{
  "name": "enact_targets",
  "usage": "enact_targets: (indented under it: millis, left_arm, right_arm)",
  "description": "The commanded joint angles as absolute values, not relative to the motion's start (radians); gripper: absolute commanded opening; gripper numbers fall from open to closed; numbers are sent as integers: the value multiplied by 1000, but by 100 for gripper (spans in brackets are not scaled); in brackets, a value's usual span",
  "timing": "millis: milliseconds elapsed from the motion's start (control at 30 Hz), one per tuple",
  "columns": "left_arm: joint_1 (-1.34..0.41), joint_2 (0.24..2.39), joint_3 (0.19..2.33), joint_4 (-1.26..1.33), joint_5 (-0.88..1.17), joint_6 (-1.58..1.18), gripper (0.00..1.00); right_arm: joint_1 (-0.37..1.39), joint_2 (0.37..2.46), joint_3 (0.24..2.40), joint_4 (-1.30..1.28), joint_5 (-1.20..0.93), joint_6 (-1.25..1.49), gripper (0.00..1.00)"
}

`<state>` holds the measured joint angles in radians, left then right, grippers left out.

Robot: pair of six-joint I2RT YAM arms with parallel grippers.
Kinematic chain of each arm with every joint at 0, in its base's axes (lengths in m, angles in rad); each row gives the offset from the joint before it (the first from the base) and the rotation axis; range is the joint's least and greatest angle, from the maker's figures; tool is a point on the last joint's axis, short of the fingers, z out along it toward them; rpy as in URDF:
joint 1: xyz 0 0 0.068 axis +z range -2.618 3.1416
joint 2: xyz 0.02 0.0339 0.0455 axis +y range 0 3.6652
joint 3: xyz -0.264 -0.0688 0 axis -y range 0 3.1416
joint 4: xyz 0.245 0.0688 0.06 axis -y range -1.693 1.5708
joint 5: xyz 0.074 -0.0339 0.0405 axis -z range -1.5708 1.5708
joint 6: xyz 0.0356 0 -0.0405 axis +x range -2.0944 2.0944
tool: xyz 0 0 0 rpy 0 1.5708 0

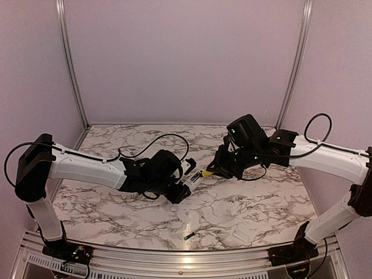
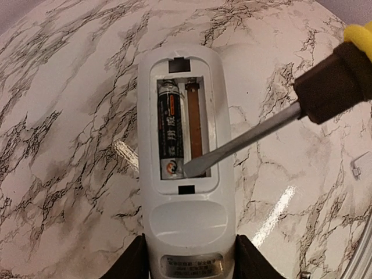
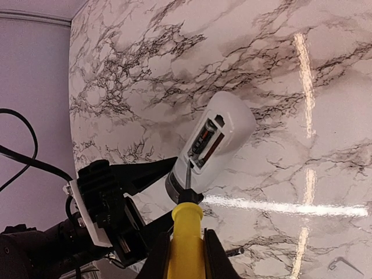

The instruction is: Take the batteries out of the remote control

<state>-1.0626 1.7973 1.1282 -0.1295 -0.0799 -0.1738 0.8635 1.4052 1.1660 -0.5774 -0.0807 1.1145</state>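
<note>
Marble-look tabletop (image 1: 261,197) below remote control (image 2: 186,221), w/ lilac walls (image 1: 186,58), alu posts (image 1: 71,58).

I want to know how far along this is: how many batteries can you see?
2. One battery sits inside the remote control, at the screwdriver tip. The other battery seems to lie loose on the table near its front edge.

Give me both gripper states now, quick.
Left gripper: closed on the remote control.
Right gripper: closed on the screwdriver.
</note>
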Motion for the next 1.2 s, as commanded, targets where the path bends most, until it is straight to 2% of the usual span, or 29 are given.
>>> enact_targets:
  millis: [0, 367, 1167]
  left_arm:
    - [-1074, 1813, 1158, -109, -96, -179, 0]
    - [-1085, 1806, 1163, -108, -107, -189, 0]
    - [-1109, 1818, 1207, -113, -120, -189, 0]
  right_arm:
    - [856, 1355, 1144, -572, -56, 1154, 0]
    - [840, 1289, 1086, -585, -19, 1196, 0]
    - [815, 1285, 1060, -533, -41, 1196, 0]
